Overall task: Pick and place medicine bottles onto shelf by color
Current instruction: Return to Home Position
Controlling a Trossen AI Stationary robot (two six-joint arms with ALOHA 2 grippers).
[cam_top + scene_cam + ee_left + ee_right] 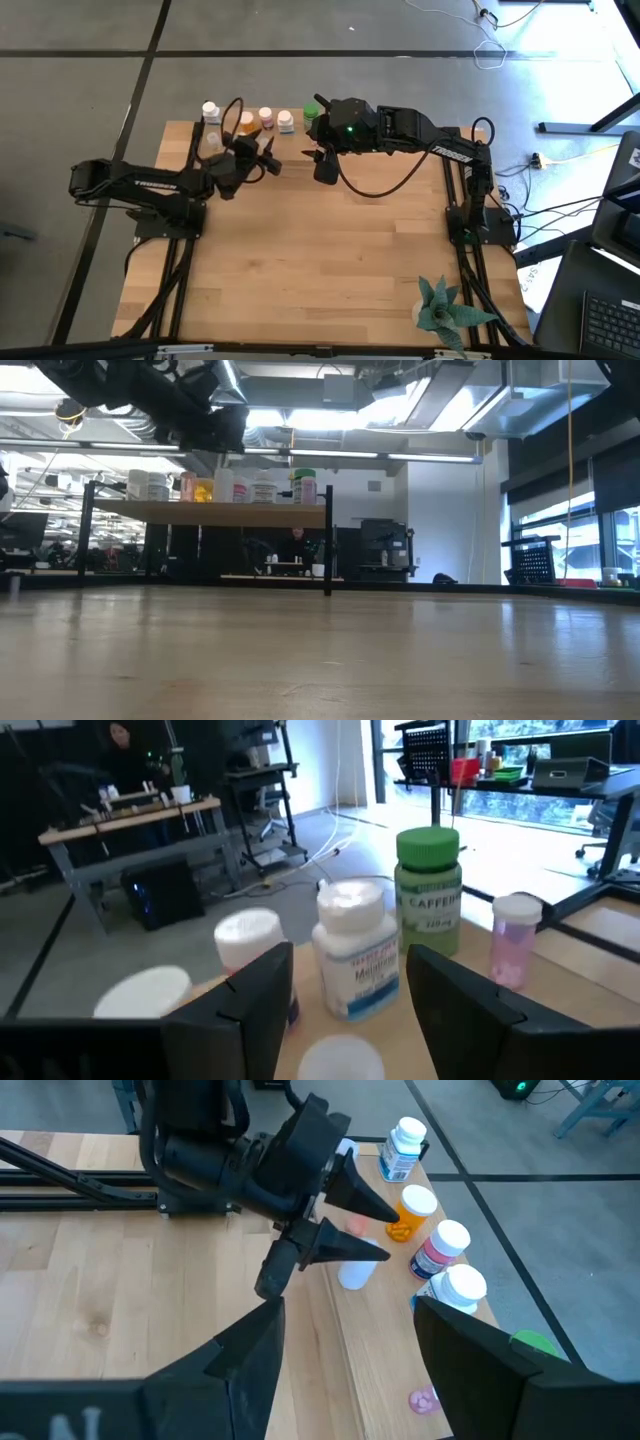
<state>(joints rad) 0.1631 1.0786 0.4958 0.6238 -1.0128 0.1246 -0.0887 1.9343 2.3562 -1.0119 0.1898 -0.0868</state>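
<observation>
The shelf (262,140) stands at the table's far edge, a light wood platform on black posts (328,540). On it, in a row, stand a white bottle (403,1148), an orange one (412,1210), a pink one with a white cap (440,1250), another white one (355,950) and the green bottle (428,885). A small pink bottle (515,940) and a clear white-capped one (355,1272) stand nearer. My left gripper (272,160) is open over the shelf, pointing at the white bottle. My right gripper (325,165) is open just to its right, above the shelf.
A green spiky plant (445,310) sits near the table's near right corner. The wooden tabletop (300,260) stretches out on the near side of the shelf. Cables (380,190) loop from the right arm. A person (297,540) shows in the room behind.
</observation>
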